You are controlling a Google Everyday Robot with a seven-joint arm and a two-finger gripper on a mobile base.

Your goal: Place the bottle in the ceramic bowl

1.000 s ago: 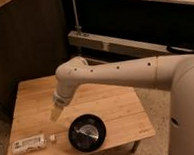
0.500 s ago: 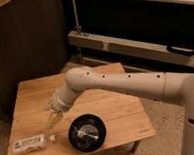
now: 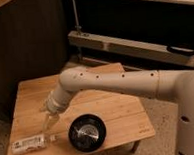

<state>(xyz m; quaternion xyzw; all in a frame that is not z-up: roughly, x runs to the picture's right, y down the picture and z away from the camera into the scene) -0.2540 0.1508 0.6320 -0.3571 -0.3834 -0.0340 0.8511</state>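
Note:
The bottle lies on its side near the front left corner of the wooden table, its white cap pointing right. The black ceramic bowl sits near the table's front edge, to the right of the bottle, with nothing in it. My gripper hangs from the white arm above the table, just up and right of the bottle and left of the bowl, pointing down. It holds nothing that I can see.
The table's front and left edges are close to the bottle. A dark wall panel stands behind the table, and a low metal shelf frame runs along the back right. My white base is at the right.
The arm has reached further left over the last second. The gripper has moved nearer the bottle. Bottle and bowl have not moved.

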